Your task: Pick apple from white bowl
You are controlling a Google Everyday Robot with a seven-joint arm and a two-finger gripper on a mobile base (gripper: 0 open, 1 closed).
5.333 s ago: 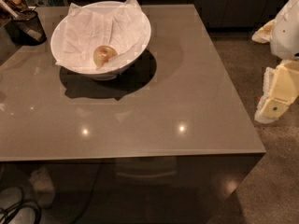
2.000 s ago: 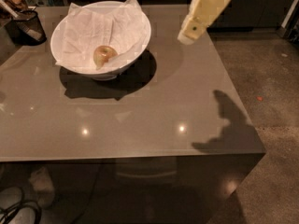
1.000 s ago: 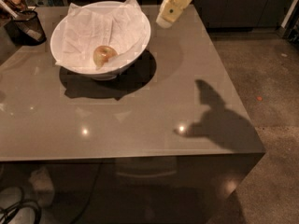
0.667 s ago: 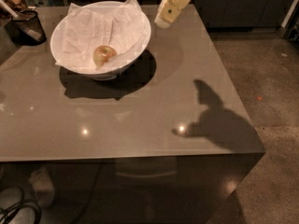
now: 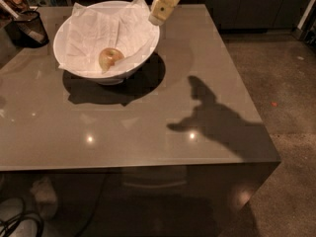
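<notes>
camera view: my hand [image 5: 158, 18] hangs above the right rim of the white bowl [image 5: 89, 73] — whether it is open or closed i cannot tell. the apple [image 5: 110, 58] lies on crumpled paper [image 5: 94, 28] low inside the bowl, apart from my hand. the bowl sits on the grey tabletop [image 5: 197, 48] — a dark mesh cup [image 5: 27, 27] stands near its left.

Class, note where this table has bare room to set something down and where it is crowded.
Free on the table: the front strip between the white bowl and the near edge, and the right half. Crowded: the far left, where the dark mesh cup stands beside the bowl holding the apple; the gripper hangs above the bowl's right rim.
</notes>
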